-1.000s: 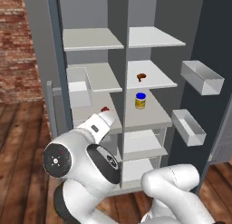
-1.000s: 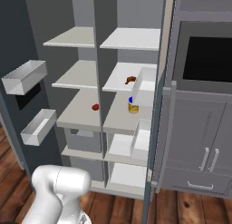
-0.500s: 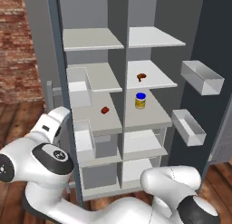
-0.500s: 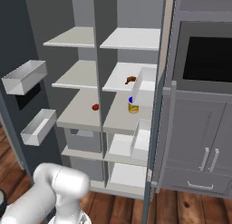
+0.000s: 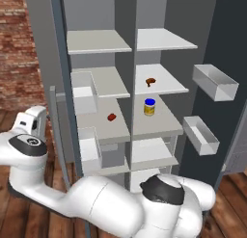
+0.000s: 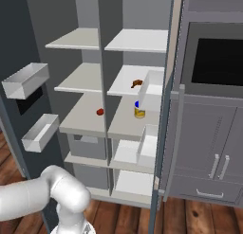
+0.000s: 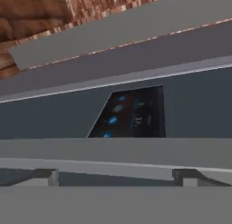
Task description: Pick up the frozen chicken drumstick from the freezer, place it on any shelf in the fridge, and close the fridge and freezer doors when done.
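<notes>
The tool (image 7: 115, 175) stood with its fingers wide apart and empty, facing the black lit panel (image 7: 129, 113) on the freezer door (image 7: 190, 100). Since a second before, the arm (image 5: 29, 145) had swung from the cabinet front out left, beside that door's edge. The chicken drumstick (image 5: 151, 81) stayed on the shelf (image 5: 166, 87) above the yellow jar (image 5: 149, 107); the red lump (image 5: 112, 117) had not moved.
</notes>
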